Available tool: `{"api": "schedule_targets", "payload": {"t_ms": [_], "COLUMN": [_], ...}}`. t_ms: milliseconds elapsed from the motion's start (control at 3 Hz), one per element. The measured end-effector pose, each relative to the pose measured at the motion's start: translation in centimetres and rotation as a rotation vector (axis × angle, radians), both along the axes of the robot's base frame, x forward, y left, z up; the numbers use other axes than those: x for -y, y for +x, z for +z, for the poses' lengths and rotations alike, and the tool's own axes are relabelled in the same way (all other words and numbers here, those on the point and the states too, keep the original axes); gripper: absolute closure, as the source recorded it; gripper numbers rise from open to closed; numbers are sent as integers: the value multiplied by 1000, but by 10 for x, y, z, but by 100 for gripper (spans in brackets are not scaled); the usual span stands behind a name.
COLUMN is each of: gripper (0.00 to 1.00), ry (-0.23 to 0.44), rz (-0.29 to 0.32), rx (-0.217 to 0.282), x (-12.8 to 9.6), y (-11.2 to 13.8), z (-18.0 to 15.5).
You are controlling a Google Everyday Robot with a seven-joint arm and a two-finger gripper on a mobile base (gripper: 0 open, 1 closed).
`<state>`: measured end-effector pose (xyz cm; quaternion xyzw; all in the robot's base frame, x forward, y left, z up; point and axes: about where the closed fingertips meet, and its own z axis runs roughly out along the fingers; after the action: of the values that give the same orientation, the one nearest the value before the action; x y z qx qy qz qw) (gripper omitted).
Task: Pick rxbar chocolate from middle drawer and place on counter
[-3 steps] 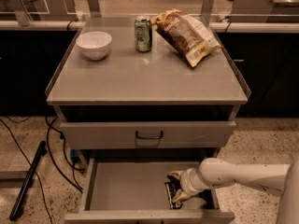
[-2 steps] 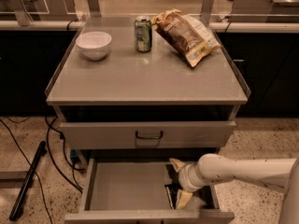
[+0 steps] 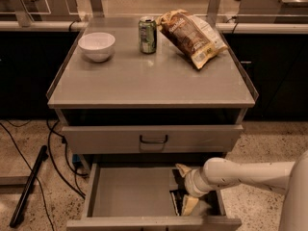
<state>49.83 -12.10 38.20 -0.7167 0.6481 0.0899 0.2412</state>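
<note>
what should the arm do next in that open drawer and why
Probably close the fingers: the gripper sits low in the middle drawer, its open fingers either side of the rxbar chocolate, which lies on the drawer floor.

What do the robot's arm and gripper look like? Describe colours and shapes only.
The arm is a smooth, white, rounded tube with a ribbed white collar at the wrist. The gripper, inside the middle drawer, has two pale tan, wedge-shaped fingers. No cables or markings show.
</note>
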Motion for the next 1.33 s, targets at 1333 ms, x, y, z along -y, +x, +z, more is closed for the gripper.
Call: {"api": "schedule_targets", "payload": {"t_ms": [1333], "gripper": [18], "ry": [-15], "rz": [-65], "rx": [-102], "x": [19], "y": [0], "z": [-48]}}
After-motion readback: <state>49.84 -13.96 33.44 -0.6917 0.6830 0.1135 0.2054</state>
